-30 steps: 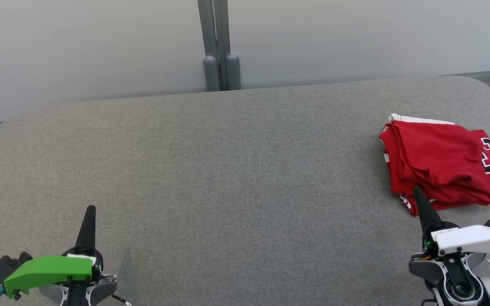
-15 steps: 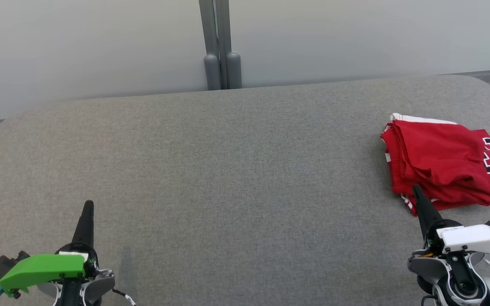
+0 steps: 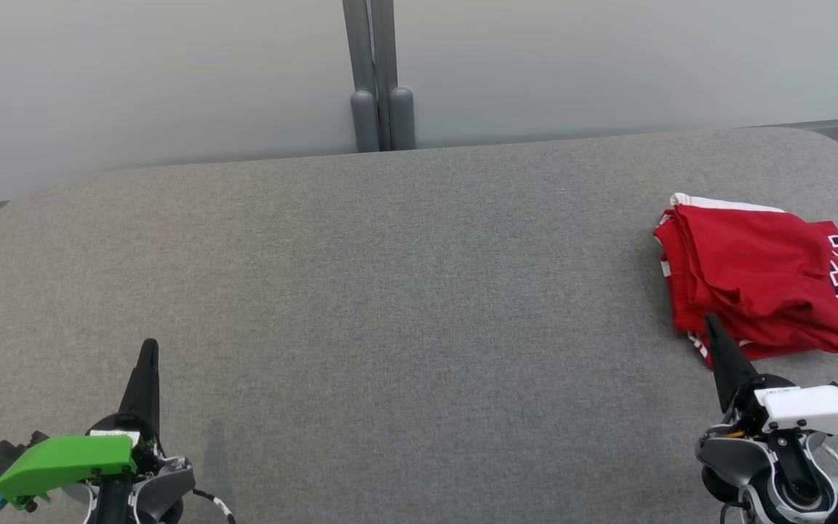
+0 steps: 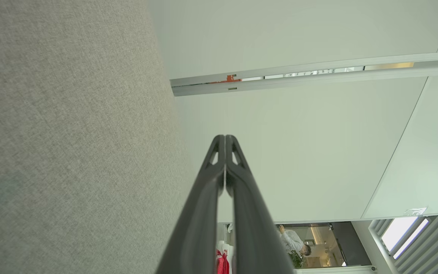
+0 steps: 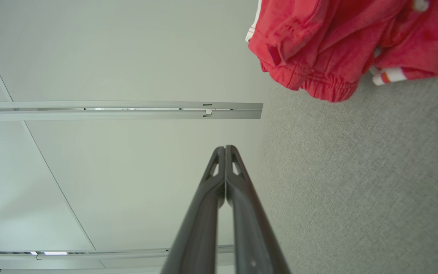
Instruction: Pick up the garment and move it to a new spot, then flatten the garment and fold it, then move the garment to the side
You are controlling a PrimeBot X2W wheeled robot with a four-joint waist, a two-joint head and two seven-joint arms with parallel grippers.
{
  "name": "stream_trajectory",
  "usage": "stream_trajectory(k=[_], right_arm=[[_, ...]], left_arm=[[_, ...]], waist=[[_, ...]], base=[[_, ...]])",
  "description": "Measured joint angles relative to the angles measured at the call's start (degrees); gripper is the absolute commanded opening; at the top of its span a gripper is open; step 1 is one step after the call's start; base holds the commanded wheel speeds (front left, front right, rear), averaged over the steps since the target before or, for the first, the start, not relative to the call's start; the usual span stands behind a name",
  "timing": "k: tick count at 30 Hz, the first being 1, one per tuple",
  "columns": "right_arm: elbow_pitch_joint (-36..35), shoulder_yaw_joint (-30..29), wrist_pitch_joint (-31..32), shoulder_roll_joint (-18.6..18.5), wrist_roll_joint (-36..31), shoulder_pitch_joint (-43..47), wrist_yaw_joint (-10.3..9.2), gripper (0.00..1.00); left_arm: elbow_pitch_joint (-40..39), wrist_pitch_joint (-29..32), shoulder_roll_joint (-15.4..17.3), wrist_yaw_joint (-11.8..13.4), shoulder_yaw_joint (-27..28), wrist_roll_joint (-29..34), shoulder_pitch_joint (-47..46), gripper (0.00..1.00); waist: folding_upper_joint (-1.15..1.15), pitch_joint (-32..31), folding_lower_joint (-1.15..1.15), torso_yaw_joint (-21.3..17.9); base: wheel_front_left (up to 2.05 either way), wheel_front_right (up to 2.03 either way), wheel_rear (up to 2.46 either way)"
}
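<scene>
- The left claw (image 3: 148, 348) is clenched, its two dark fingers pressed together with nothing between them. It sits at the lower left of the head view, above the grey counter (image 3: 419, 306).
- The right claw (image 3: 711, 325) is also clenched and empty, at the lower right of the head view. There its tip overlaps the lower left corner of the garment (image 3: 750, 273). In the right wrist view, however, the fingers are apart from the cloth, with grey surface between them.
- The garment is red, with white trim and a dark number. It lies on the counter at the right edge of the head view, as a compact stack of layers, and the frame cuts off part of it.
- My judgement is that the folding is done and the stack is already put to the side, so the last step looks finished or nearly finished.
- If so, the next move calls only for keeping both claws away from the stack, because a touch from the right tip could disturb the layers.
- If the stack must go further aside, the right claw must first open, then reach forward and take all the layers together.
</scene>
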Motion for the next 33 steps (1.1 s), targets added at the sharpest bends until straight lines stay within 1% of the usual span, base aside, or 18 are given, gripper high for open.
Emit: stream_trajectory(k=[9,33], right_arm=[[-0.2,-0.5,0.9,0.4,3.0,0.0,0.00,0.00],[-0.2,-0.5,0.9,0.4,3.0,-0.1,0.00,0.00]], left_arm=[[-0.1,0.8,-0.3,-0.3,0.8,-3.0,-0.4,0.00],[-0.2,0.8,-0.3,-0.3,0.8,-3.1,-0.5,0.00]], waist=[[0.00,0.2,0.00,0.1],[0.00,0.2,0.00,0.1]], base=[[0.00,0.00,0.00],[0.00,0.00,0.00]])
